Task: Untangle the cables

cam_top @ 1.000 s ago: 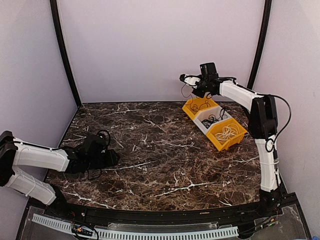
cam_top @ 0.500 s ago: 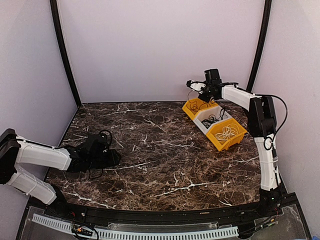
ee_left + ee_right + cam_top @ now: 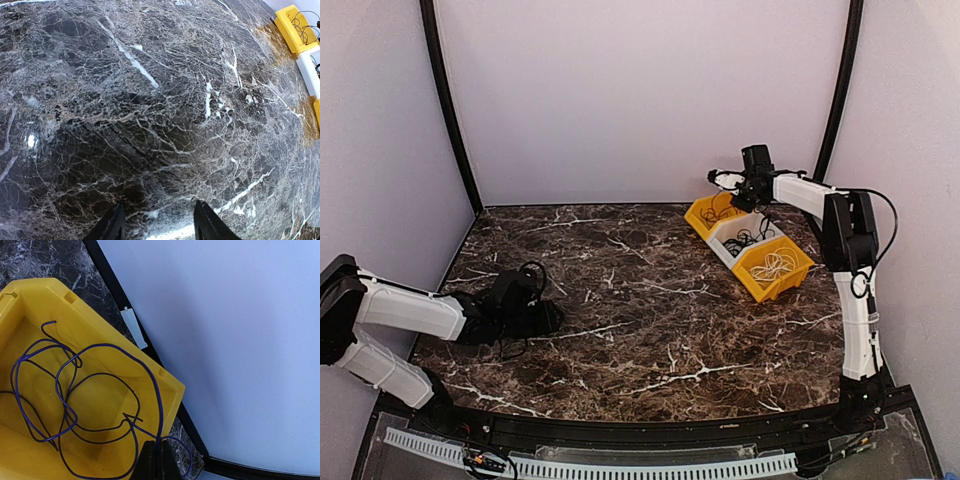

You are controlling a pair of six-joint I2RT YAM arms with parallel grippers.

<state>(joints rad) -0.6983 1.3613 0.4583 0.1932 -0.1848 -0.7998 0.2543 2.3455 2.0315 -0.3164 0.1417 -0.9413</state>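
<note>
dark marble-look tabletop (image 3: 620, 330), pale lilac walls behind. three bins in a row at the back right: far yellow bin (image 3: 167, 377), white bin (image 3: 722, 240), near yellow bin (image 3: 770, 290).

cables sit one lot per bin. the dark cable (image 3: 155, 385) lies in wide loose loops in the far yellow bin, the black cables (image 3: 750, 238) are bunched in the white bin, and the white cable (image 3: 775, 265) is coiled in the near yellow bin.

right gripper (image 3: 156, 460) hangs over the far bin's back corner, fingers pressed together on one strand of the dark cable. left gripper (image 3: 159, 225) is low over bare tabletop at the left, fingers about half apart, nothing between them.

handling, my read: thin, light, limp cord with a likely slick sheath. it won't hold shape, and a lifted loop will drag its neighbours. loops cross in several places, so best pinched on a single strand clear of crossings, ideally near an end. one end shows loose near the bin's upper left. a firm pinch seems needed, as so thin a cord could slip out.
</note>
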